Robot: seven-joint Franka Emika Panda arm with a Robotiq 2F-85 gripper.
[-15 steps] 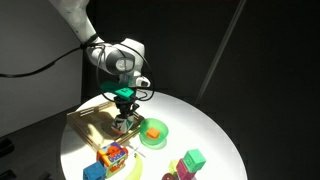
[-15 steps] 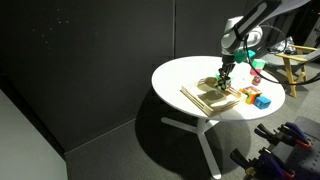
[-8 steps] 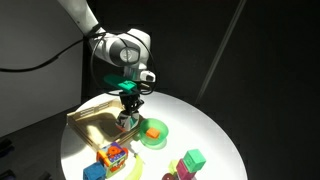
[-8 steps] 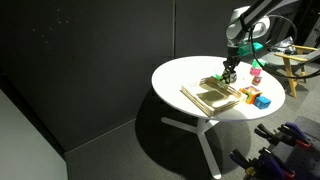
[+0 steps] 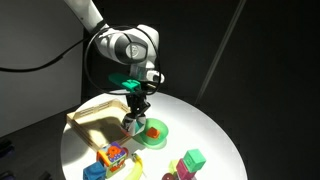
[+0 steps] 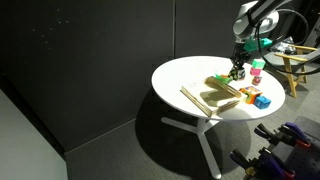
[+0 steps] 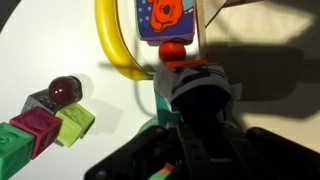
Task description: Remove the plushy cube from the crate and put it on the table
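The pincer (image 5: 134, 113) is pinching the cube (image 5: 131, 123), which hangs from its tips. From here the cube looks to be off the floor of the crate (image 5: 90, 120), and most of the crate lies off to one side of the pincer. On the pincer's other side, just beside it, is a green bowl (image 5: 157, 138) with something orange in it. In the wrist view the cube (image 7: 195, 85) fills the space just ahead of the dark fingers. Its black and white faces show there, with a red spot at its far end. Bare surface (image 5: 205, 130) lies beyond the bowl, away from the pincer.

I'd say the carry is the step in hand: the cube is gripped and raised, but not yet set down. The next move calls for taking it sideways past the crate rim to a bare patch of surface, keeping clear of the bowl. The toy blocks (image 7: 45, 125) well off to one side of the pincer in the wrist view need avoiding too. Then it should lower until the cube rests before letting go. The cube is soft, so it may cling to a finger as the pincer spreads.
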